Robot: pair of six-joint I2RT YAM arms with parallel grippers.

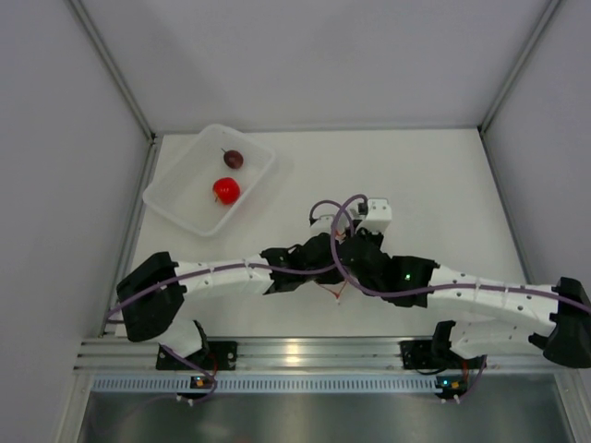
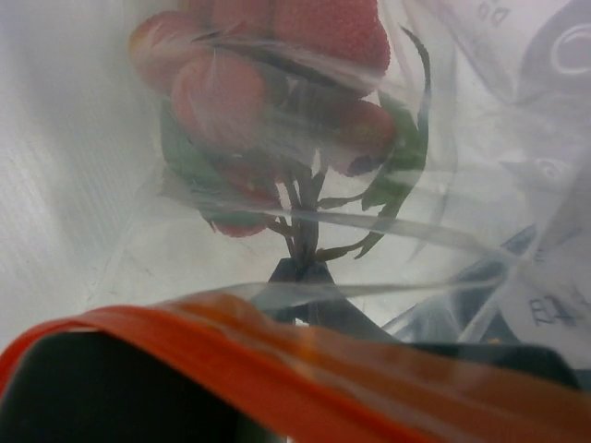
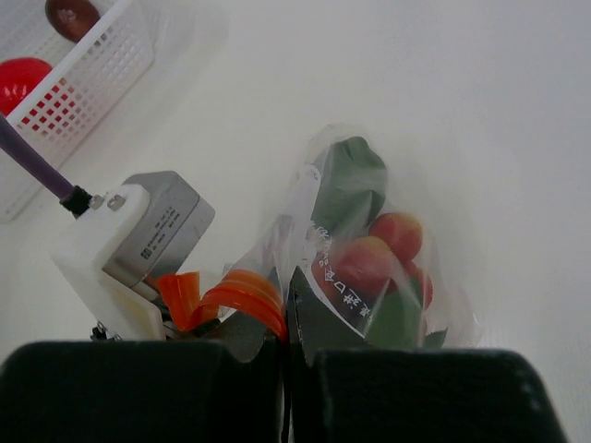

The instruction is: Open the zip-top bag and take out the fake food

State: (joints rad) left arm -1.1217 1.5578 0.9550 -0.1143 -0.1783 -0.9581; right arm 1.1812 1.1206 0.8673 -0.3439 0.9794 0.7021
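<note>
While both arms meet over the middle of the table (image 1: 416, 185), the bag (image 3: 369, 268) sits between their grippers. Right gripper (image 3: 286, 369) is clenched on the bag's clear plastic beside the orange strip (image 2: 277, 369), fingers pressed together. Left gripper (image 1: 319, 272) is at the strip; it's clamped. Red cluster (image 2: 268, 92) with green leaves is inside the bag. Tomato (image 1: 226, 190) and maroon ball (image 1: 233, 159) lie in the tub (image 1: 175, 208), well apart from the bag

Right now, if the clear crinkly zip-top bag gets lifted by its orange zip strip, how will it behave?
The clear crinkly zip-top bag looks thin and wrinkled, so it will probably sag and fold. The cluster of little red balls sits away from the orange zip strip, so that end likely hangs lowest.
</note>
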